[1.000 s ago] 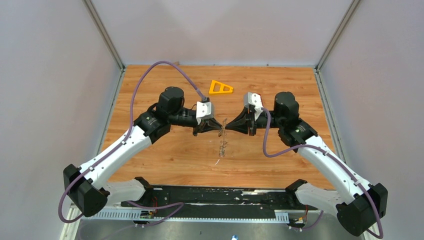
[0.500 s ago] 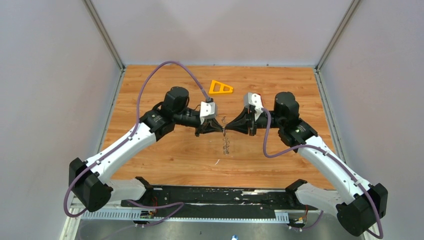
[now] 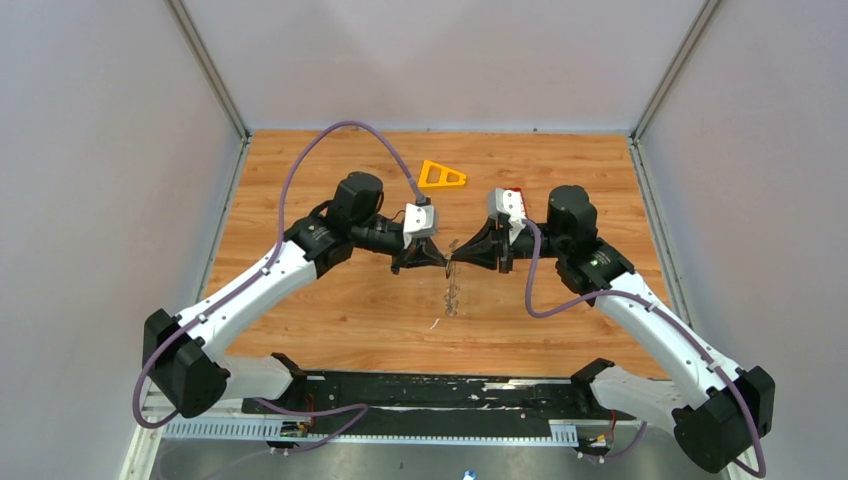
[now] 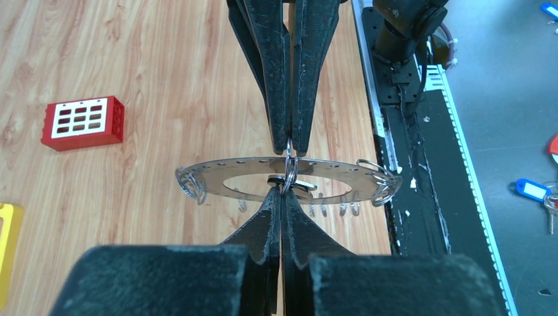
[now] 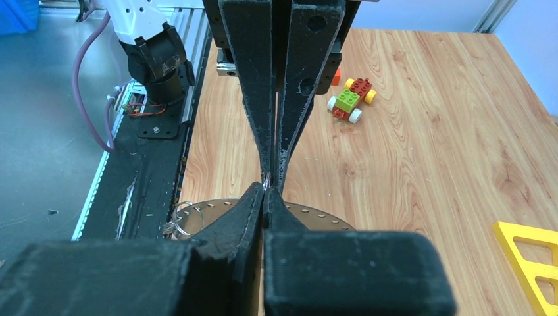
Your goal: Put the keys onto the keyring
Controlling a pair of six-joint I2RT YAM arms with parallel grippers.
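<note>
Above the middle of the table my two grippers meet tip to tip. The keyring (image 4: 217,178), a flat grey disc with a wide hole and small wire rings at both ends, hangs upright between them. My right gripper (image 5: 264,189) is shut on its outer rim, and the holed rim (image 5: 322,214) shows just past the fingertips. My left gripper (image 4: 281,192) is shut at the inner rim, pinching a tiny dark key (image 4: 297,185) with a silvery part and a small wire ring. From above the ring is edge-on between the left gripper (image 3: 437,262) and the right gripper (image 3: 457,260).
An orange triangular frame (image 3: 441,176) lies behind the grippers. A red keypad block (image 4: 83,123) sits on the wood, and a small brick toy car (image 5: 349,102) stands further off. The black rail (image 3: 420,392) runs along the near edge, with blue key tags (image 4: 532,191) beyond it.
My left arm has shifted only slightly, and its jaws are still shut at the ring's inner rim. The right gripper keeps its hold.
</note>
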